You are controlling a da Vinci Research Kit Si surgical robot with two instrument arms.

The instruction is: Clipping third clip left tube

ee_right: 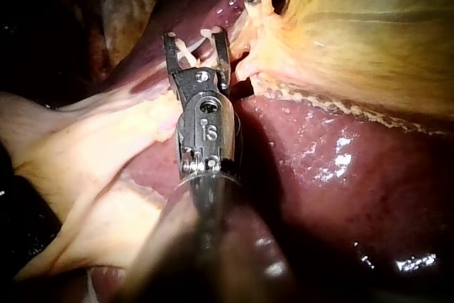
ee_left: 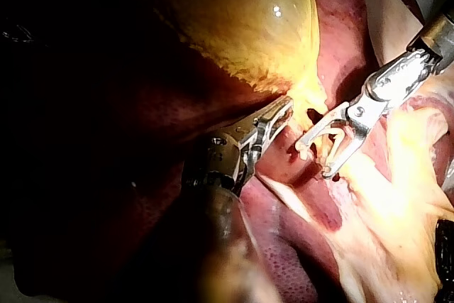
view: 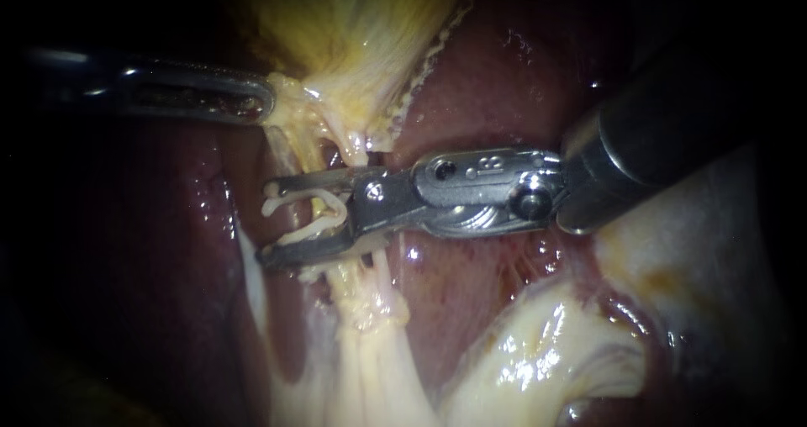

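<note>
Liver [view: 487, 65] seen behind gallbladder [view: 353, 23]. Gallbladder neck is clenched in the shut jaws of the left instrument [view: 267, 99]. Jaws of the right instrument [view: 269, 221] are spread wide, grasping an open white clip [view: 324, 224]. Tube [view: 363, 297] is straddled by the clip.

Tube [view: 363, 297] central on the liver [view: 479, 284], gallbladder [view: 353, 32] above the tube, clip [view: 277, 200] astride it between both jaws of right instrument [view: 267, 222], left instrument [view: 262, 101] above-left of tube, clamped on gallbladder's neck.
</note>
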